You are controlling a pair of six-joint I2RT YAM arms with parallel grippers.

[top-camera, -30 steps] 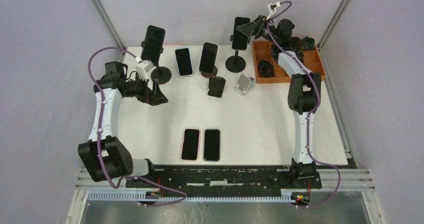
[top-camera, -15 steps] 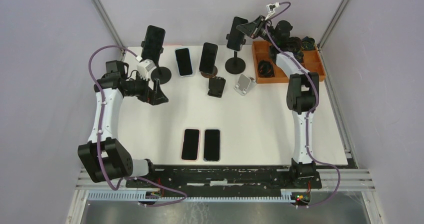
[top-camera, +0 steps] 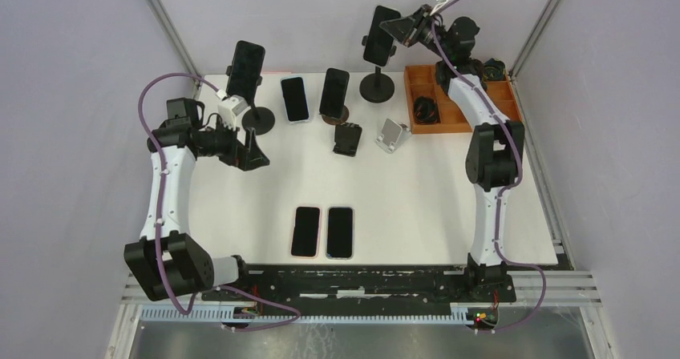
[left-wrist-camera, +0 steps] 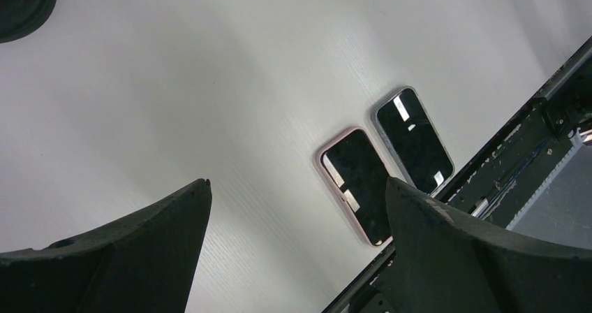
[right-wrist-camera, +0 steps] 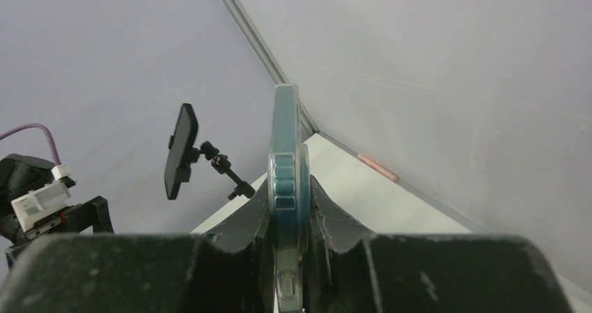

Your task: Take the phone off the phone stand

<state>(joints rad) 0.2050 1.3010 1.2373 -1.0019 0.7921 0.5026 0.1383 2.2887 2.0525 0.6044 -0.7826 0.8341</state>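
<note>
Right gripper [top-camera: 393, 32] clenched on the phone [top-camera: 382, 38]
I hold it by its front and back faces over the phone stand [top-camera: 376, 91] at the back right; I cannot tell if it is clear, so a snagging cradle could topple the stand

Probably a robotics lab test cell, plain grey walls [top-camera: 72, 54], white table [top-camera: 417, 191], metal corner struts [top-camera: 164, 18]
</note>
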